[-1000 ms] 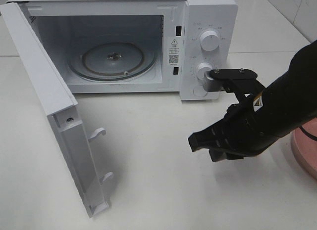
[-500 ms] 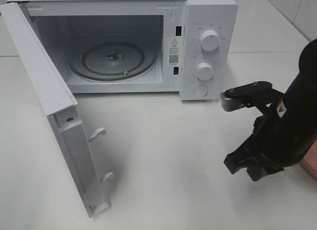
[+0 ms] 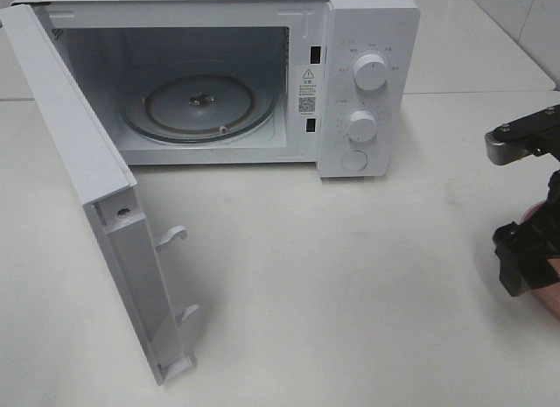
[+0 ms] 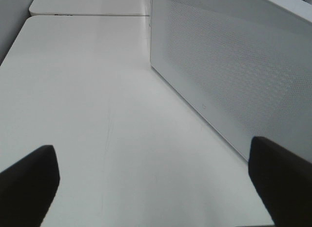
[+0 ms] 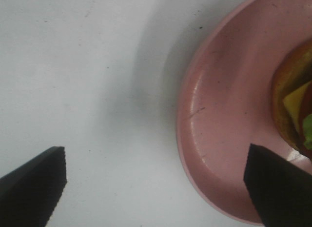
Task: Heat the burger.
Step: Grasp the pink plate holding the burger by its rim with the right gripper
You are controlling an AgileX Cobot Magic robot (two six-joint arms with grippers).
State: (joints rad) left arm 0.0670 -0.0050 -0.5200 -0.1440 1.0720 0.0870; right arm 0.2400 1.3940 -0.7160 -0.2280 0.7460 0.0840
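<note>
Catches the left tool with fingers spread wide, holding nothing, over the white tabletop beside a dotted white panel. Shows, at far left of the high view, the microwave door swung open, then the glass turntable inside the white microwave at upper centre. Puts the right tool at the right edge, fingers wide apart, gripping nothing, over the pink plate. Leaves the burger on that plate, well apart from the microwave.
</note>
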